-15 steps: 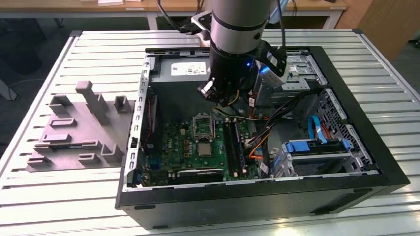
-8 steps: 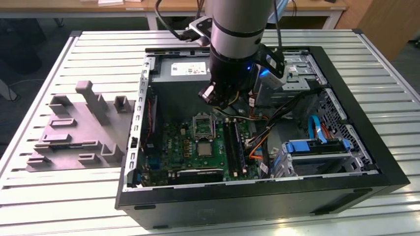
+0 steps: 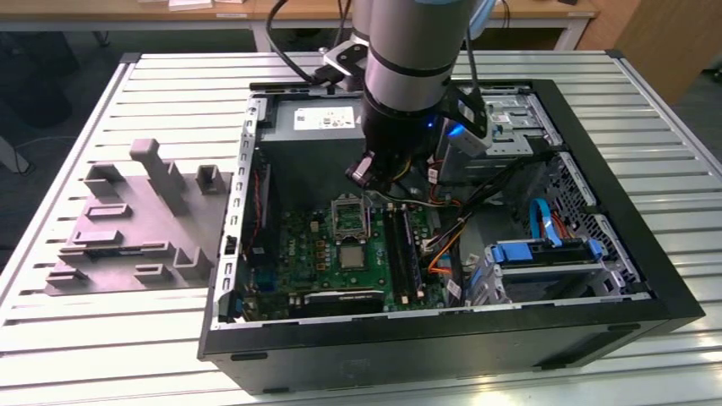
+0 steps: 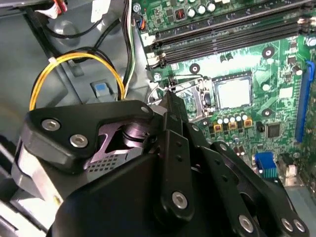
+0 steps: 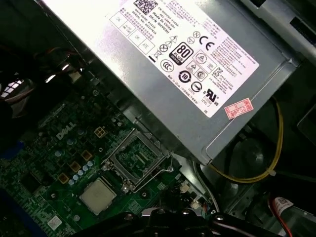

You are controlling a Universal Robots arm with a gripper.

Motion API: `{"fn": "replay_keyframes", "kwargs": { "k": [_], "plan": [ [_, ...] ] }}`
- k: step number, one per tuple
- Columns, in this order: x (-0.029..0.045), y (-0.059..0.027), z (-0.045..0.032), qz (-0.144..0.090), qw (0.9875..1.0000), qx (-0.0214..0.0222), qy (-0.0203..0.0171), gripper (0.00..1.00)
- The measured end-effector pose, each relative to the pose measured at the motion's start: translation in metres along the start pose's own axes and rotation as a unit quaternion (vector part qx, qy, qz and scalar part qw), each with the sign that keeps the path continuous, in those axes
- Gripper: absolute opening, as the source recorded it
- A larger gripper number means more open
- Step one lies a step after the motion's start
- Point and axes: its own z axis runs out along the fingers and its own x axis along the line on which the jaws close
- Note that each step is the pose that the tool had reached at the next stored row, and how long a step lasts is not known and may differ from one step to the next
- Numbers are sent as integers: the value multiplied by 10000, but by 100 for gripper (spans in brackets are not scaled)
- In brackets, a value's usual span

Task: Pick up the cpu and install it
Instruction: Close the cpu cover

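The cpu (image 3: 353, 256) is a small silvery-grey square with a pale tan rim. It lies flat in the socket on the green motherboard (image 3: 304, 254) inside the open computer case. Both wrist views show the cpu (image 4: 232, 92) (image 5: 97, 196) there too. Beside it, the socket's metal retention frame (image 5: 134, 160) (image 4: 190, 96) stands flipped open. My gripper (image 3: 363, 173) hangs from the arm above the board, over the retention frame and a little toward the power supply from the cpu. In the second wrist view the black gripper (image 4: 170, 101) points at the frame's edge, apart from the cpu.
The grey power supply (image 5: 197, 59) sits close behind the socket. Yellow and black cables (image 4: 74, 61) loop beside my gripper. Memory slots (image 4: 222, 29) run along the socket's right side in the exterior view. Drive cages with blue cables (image 3: 542, 245) fill the case at the exterior view's right. A grey fixture (image 3: 135, 220) stands outside.
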Motion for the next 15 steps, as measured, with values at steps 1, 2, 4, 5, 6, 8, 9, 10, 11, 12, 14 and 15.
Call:
{"fn": "replay_keyframes", "kwargs": {
  "k": [1, 2, 4, 5, 6, 8, 9, 10, 11, 12, 14, 15],
  "plan": [
    [-3, -5, 8, -2, 10000, -8, -7, 11],
    [-7, -10, 11, -7, 10000, -33, -30, 11],
    [-15, -18, 22, -30, 9999, -77, -70, 11],
    [-15, -19, 32, -63, 9999, -83, -69, 11],
    [-14, -21, 43, -146, 9998, -88, -58, 11],
    [-12, -24, 67, -329, 9994, -101, -35, 11],
    [-12, -25, 77, -416, 9991, -106, -24, 11],
    [-12, -27, 85, -474, 9988, -109, -18, 11],
    [-17, -34, 94, -499, 9987, -110, -14, 11],
    [-22, -39, 104, -509, 9986, -110, -14, 11],
    [-27, -46, 120, -511, 9986, -110, -14, 11],
    [-28, -46, 120, -510, 9986, -110, -13, 11]
  ]
}}
